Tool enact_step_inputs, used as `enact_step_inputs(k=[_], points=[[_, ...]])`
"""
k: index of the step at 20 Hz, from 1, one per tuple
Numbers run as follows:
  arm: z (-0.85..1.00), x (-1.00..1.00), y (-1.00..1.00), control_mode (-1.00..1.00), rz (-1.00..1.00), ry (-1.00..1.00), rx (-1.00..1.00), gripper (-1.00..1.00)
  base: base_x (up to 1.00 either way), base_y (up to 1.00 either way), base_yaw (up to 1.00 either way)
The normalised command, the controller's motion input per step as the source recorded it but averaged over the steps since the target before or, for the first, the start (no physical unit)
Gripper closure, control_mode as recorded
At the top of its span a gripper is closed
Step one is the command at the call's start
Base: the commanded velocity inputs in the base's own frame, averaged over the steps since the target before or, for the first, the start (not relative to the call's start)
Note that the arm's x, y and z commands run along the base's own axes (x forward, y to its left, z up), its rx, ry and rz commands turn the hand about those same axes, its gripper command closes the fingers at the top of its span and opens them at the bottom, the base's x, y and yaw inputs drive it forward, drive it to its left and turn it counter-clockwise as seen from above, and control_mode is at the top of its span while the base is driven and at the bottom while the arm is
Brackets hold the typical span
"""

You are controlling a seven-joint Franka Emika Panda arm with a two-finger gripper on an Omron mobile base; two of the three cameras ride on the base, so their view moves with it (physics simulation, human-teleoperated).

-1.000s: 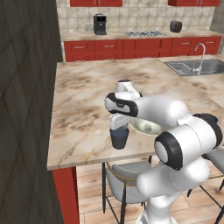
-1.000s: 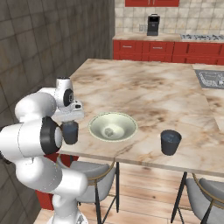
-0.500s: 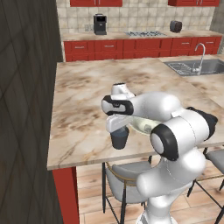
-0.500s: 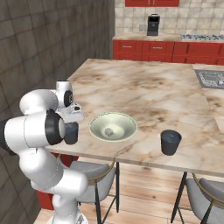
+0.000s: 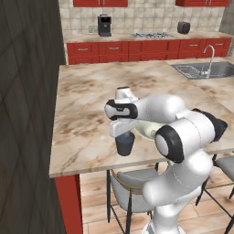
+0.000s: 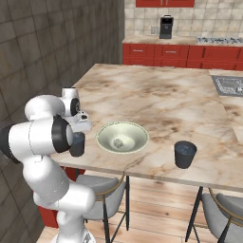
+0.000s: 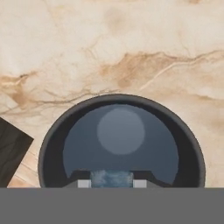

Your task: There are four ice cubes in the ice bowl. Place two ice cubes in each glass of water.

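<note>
Fingers [image 7: 112,183] gripping a bluish cube [image 7: 112,178], inside the near glass [image 7: 120,140] and below its rim. That glass [image 5: 124,144] near the front bench [image 5: 87,132] edge, under the hand, just beside the bowl [image 6: 122,138]. One cube [image 6: 118,142] in the bowl. Second glass [image 6: 184,154] upright on the far side of the bowl, also near the front edge. Water in the near glass; nothing else discernible inside.
</note>
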Motion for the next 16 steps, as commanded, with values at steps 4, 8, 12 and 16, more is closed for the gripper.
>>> enact_step_inputs(k=[4,8,12,16], points=[[0.00,0.17,0.01,-1.00,0.00,0.00,0.00,-1.00,0.00,0.00,0.00],[0.00,0.16,0.00,-1.00,0.00,0.00,0.00,-1.00,0.00,0.00,0.00],[0.02,0.07,0.00,-1.00,0.00,-0.03,0.00,-1.00,0.00,0.00,0.00],[0.19,0.00,0.00,-1.00,0.00,-0.21,0.02,-1.00,0.00,0.00,0.00]])
